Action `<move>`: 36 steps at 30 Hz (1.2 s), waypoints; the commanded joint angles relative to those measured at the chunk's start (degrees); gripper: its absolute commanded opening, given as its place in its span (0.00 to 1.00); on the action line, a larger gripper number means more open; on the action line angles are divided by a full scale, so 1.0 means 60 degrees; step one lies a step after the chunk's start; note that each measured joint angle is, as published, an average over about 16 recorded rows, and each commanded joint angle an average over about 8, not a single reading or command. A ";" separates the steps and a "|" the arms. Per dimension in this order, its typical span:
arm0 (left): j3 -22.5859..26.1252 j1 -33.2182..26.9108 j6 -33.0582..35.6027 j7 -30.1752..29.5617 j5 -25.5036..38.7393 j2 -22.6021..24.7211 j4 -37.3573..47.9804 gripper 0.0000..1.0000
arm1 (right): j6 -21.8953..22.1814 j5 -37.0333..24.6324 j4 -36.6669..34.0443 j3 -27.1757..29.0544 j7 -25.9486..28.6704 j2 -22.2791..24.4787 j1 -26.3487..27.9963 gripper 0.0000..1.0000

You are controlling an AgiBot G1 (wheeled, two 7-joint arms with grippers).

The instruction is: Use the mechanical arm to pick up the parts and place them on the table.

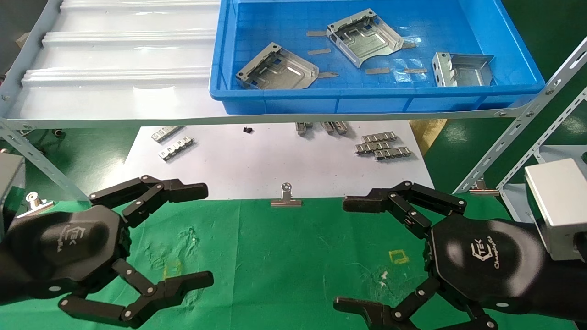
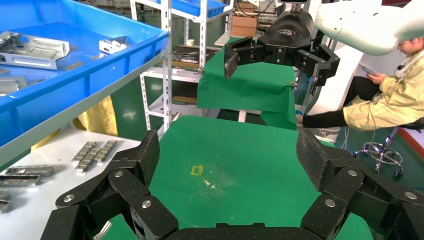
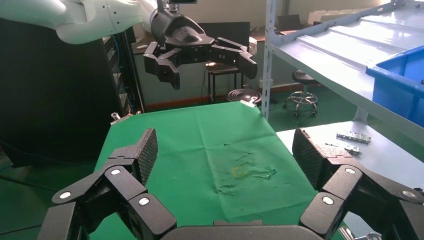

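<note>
Three grey stamped brackets lie in a blue bin (image 1: 367, 94) on the shelf: one at its left (image 1: 277, 68), one in the middle (image 1: 364, 36), one at its right (image 1: 463, 69). All of them show in the left wrist view (image 2: 32, 50) (image 2: 112, 45). My left gripper (image 1: 205, 233) (image 2: 227, 155) and right gripper (image 1: 344, 254) (image 3: 225, 150) hover open and empty above the green table (image 1: 293, 256), facing each other, well below and in front of the bin. Each shows far off in the other's wrist view: right (image 2: 275, 67), left (image 3: 207, 65).
A white paper sheet (image 1: 275, 160) under the shelf holds small ridged metal strips (image 1: 380, 146) (image 1: 176, 149). A binder clip (image 1: 286, 199) sits at its front edge. The white ribbed shelf (image 1: 114, 55) and slotted struts (image 1: 518, 137) overhang. A seated person (image 2: 385, 95) is beyond the table.
</note>
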 commanded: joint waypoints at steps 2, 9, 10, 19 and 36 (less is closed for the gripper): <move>0.0000 0.0000 0.0000 0.0000 0.0000 0.0000 0.0000 1.00 | 0.0000 0.0000 0.0000 0.0000 0.0000 0.0000 0.0000 1.00; 0.0000 0.0000 0.0000 0.0000 0.0000 0.0000 0.0000 1.00 | 0.0000 0.0000 0.0000 0.0000 0.0000 0.0000 0.0000 1.00; 0.0000 0.0000 0.0000 0.0000 0.0000 0.0000 0.0000 1.00 | 0.0000 0.0000 0.0000 0.0000 0.0000 0.0000 0.0000 1.00; 0.0000 0.0000 0.0000 0.0000 0.0000 0.0000 0.0000 0.25 | 0.0000 0.0000 0.0000 0.0000 0.0000 0.0000 0.0000 1.00; 0.0000 0.0000 0.0000 0.0000 0.0000 0.0000 0.0000 0.00 | 0.0000 0.0000 0.0000 0.0000 0.0000 0.0000 0.0000 1.00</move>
